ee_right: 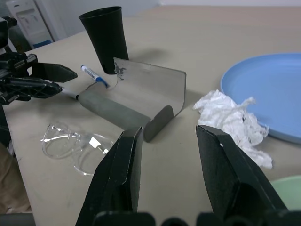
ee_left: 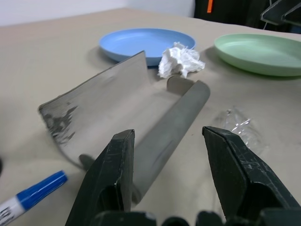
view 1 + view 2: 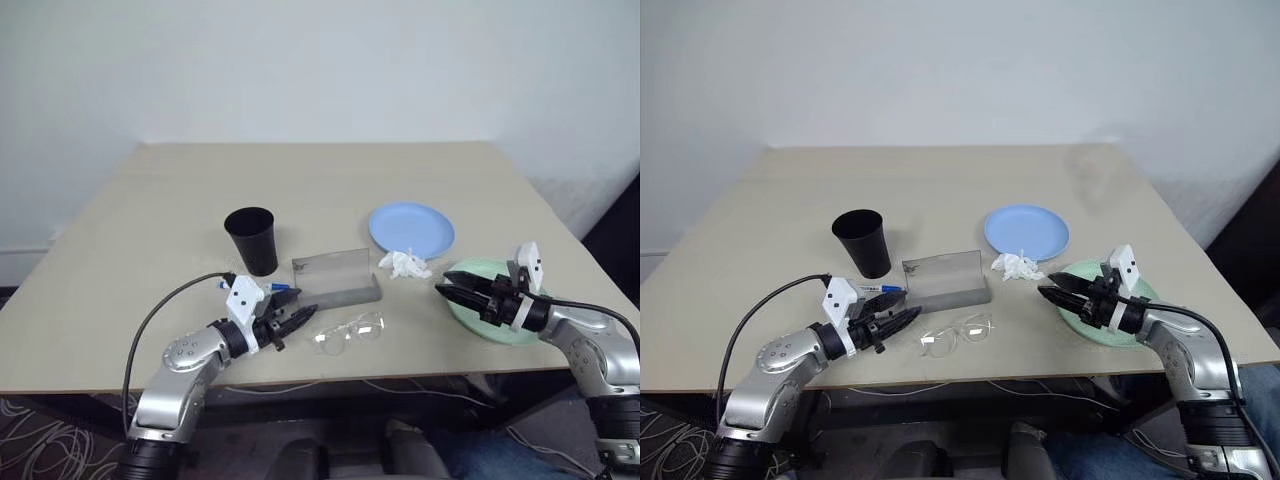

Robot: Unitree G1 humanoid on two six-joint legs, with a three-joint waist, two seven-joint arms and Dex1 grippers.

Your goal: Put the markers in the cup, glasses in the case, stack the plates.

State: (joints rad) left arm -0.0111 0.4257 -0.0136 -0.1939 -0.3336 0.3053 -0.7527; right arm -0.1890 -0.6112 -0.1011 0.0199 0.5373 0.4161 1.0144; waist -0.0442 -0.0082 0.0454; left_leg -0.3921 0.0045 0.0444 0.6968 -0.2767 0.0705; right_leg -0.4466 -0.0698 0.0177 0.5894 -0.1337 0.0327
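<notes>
A black cup [image 3: 251, 238] stands upright left of centre. Just right of it the grey case [image 3: 337, 278] lies with its lid raised. A white marker with a blue cap [image 3: 279, 288] lies between the cup and the case. The clear glasses [image 3: 348, 332] rest on the table in front of the case. The light blue plate [image 3: 411, 229] sits beyond the mint green plate [image 3: 497, 305]. My left gripper [image 3: 302, 319] is open and empty, beside the marker and just left of the glasses. My right gripper [image 3: 448, 284] hovers open and empty over the green plate's left rim.
A crumpled white tissue [image 3: 404, 264] lies between the case and the blue plate. The table's front edge [image 3: 330, 378] runs close below the glasses. A black cable [image 3: 160, 310] trails from my left wrist.
</notes>
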